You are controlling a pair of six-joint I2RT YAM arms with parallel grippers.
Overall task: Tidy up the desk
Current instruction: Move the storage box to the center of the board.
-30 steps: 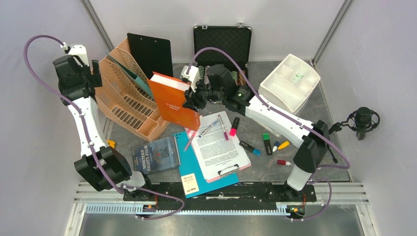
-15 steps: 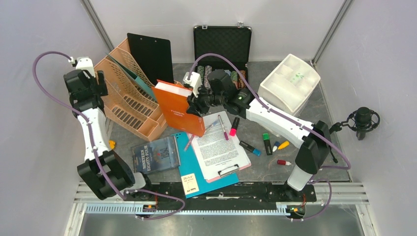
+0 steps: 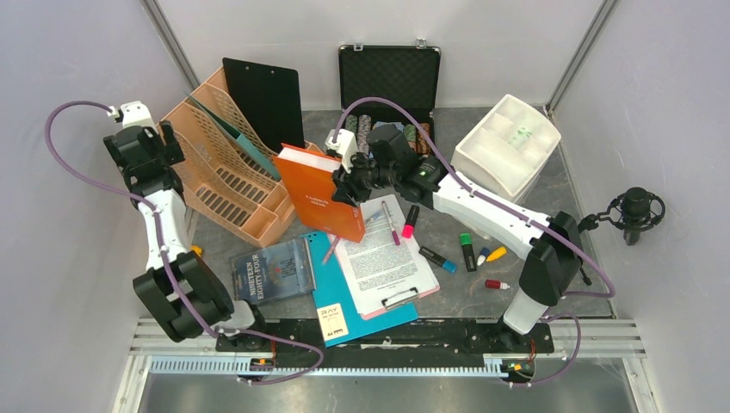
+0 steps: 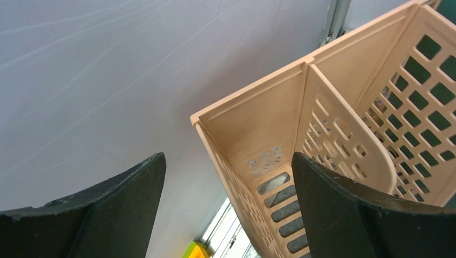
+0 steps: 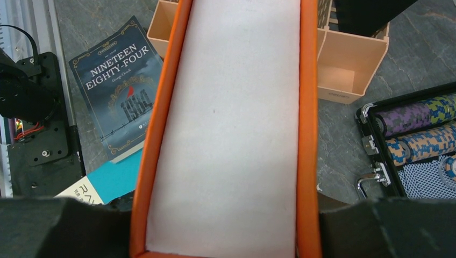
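Note:
The desk [image 3: 534,185] is a dark grey mottled tabletop. My right gripper [image 3: 344,182] is shut on a thick orange book [image 3: 317,194], held upright and tilted above the desk, just right of the peach file organizer [image 3: 225,176]. In the right wrist view the book's white page block [image 5: 231,123] fills the space between the jaws. My left gripper [image 3: 159,142] is open and empty, raised at the organizer's left end. In the left wrist view its fingers [image 4: 344,209] frame the organizer's end compartment [image 4: 279,134].
A dark "Nineteen Eighty-Four" book [image 3: 271,269], a teal folder [image 3: 340,297] and a clipboard with papers [image 3: 383,258] lie at the front. Pens and markers [image 3: 465,251] lie to the right. An open black case [image 3: 389,82] and a white tray [image 3: 508,142] stand at the back.
My right gripper has carried the orange book slightly right and lower, away from the organizer. My left arm moved slightly lower beside the organizer.

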